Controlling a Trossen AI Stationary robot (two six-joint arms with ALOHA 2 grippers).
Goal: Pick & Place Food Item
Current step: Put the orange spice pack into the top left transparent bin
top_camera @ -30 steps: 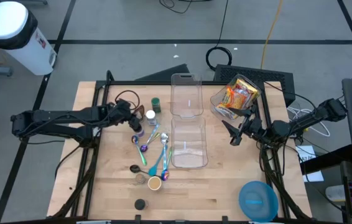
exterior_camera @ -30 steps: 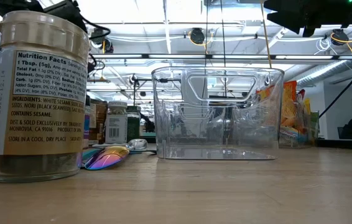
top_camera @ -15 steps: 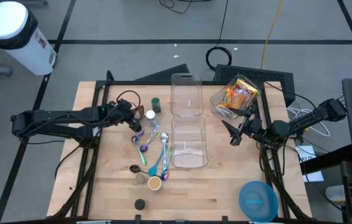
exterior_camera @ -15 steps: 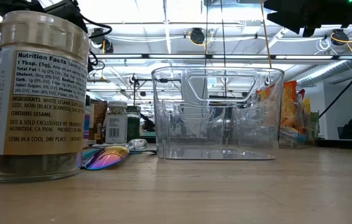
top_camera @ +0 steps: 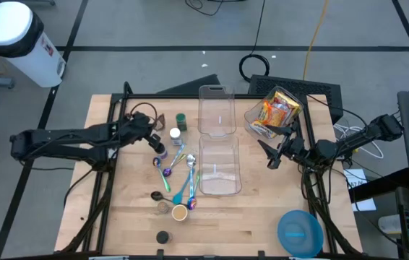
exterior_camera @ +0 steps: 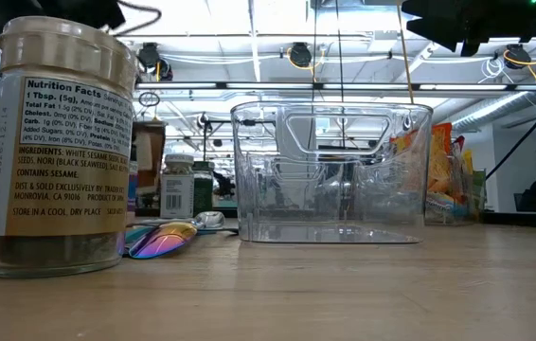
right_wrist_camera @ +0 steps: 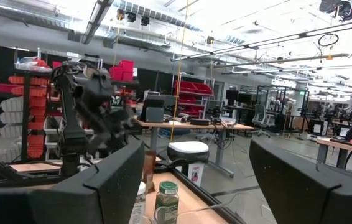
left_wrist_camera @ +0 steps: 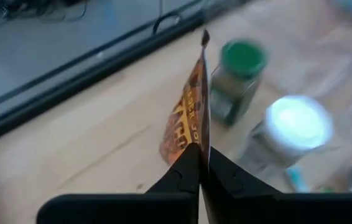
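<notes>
The left gripper [left_wrist_camera: 199, 163] reaches in low from the counter's [top_camera: 255, 224] left, clamped on an orange-brown food packet [left_wrist_camera: 188, 121] lifted beside the green-lidded spice jar [left_wrist_camera: 235, 84]. The right gripper [top_camera: 271, 154] hovers open at the right edge.

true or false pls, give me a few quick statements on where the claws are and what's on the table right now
1. The left claw is shut on a thin brown packet. True.
2. The right claw grips the blue bowl. False: it is open and holds nothing, hanging to the right of the clear container; the bowl sits at the table's near right corner.
3. A green-lidded jar and a white-lidded jar stand next to each other, close to the left claw. True.
4. The clear container is filled with snack bags. False: it looks empty; the colourful snacks are in a separate clear tub at the far right of the table.
5. Several spoons lie left of the clear container. True.
</notes>
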